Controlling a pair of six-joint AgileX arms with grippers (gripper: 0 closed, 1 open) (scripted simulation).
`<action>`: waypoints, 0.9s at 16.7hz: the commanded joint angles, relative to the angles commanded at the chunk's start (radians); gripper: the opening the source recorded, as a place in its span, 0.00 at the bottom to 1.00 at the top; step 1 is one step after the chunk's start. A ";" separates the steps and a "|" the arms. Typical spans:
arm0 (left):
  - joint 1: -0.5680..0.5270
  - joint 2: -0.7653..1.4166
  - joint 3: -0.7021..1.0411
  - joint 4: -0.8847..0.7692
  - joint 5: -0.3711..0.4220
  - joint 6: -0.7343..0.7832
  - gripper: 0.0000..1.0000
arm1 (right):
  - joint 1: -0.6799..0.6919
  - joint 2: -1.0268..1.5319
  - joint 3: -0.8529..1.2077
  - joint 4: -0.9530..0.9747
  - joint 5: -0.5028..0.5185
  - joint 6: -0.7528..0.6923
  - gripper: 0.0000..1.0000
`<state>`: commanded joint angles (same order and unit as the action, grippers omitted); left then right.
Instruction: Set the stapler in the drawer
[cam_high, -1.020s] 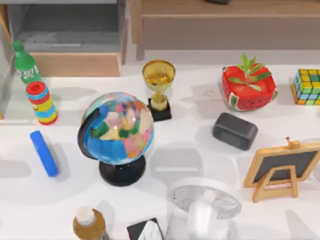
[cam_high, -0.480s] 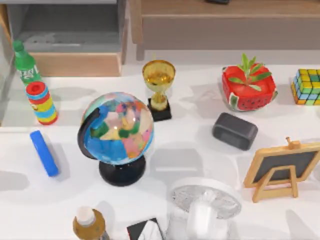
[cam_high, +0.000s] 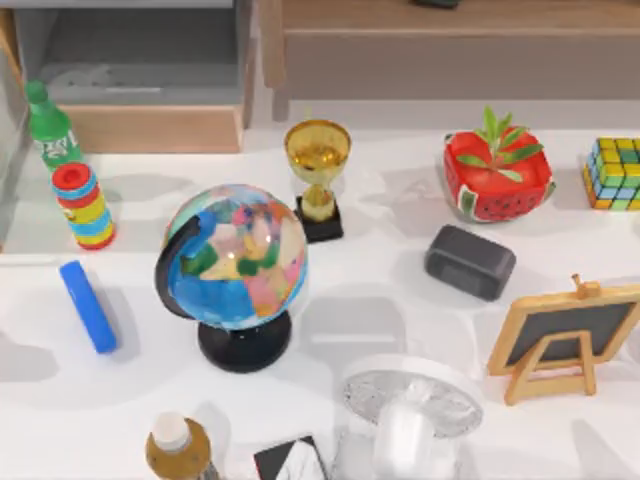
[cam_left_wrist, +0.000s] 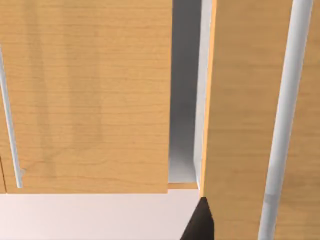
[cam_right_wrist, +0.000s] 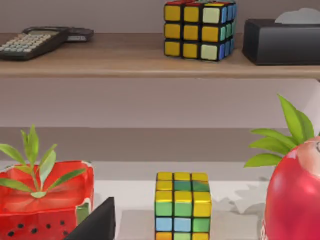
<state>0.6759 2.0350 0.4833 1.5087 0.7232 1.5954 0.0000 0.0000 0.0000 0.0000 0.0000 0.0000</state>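
Note:
The stapler (cam_high: 88, 305), a bright blue bar, lies flat on the white table near the left edge, below the ring-stack toy (cam_high: 82, 205). The drawer (cam_high: 150, 128) stands pulled out at the back left, its grey inside showing behind the tan front panel. In the left wrist view, light wood panels (cam_left_wrist: 85, 95) with a grey gap between them are close, and a dark tip of my left gripper (cam_left_wrist: 200, 224) shows at the frame's edge. A dark tip of my right gripper (cam_right_wrist: 96, 224) shows beside the watermelon planter (cam_right_wrist: 40, 200).
A globe (cam_high: 235, 265) stands right of the stapler, a green bottle (cam_high: 50, 125) by the drawer's front. Trophy (cam_high: 317, 175), dark grey block (cam_high: 470, 262), colour cube (cam_high: 618, 173), chalkboard easel (cam_high: 570, 335) and fan (cam_high: 410, 410) crowd the middle and right. A brown shelf (cam_high: 450, 50) spans the back.
Shadows at the table's left edge have shifted a little. The stapler and the other objects lie where they were.

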 joint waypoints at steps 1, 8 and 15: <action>0.000 0.000 0.000 0.000 0.000 0.000 0.83 | 0.000 0.000 0.000 0.000 0.000 0.000 1.00; 0.000 0.000 0.000 0.000 0.000 0.000 1.00 | 0.000 0.000 0.000 0.000 0.000 0.000 1.00; 0.015 -0.007 -0.019 0.012 0.016 0.001 1.00 | 0.000 0.000 0.000 0.000 0.000 0.000 1.00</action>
<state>0.6909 2.0282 0.4640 1.5209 0.7395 1.5964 0.0000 0.0000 0.0000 0.0000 0.0000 0.0000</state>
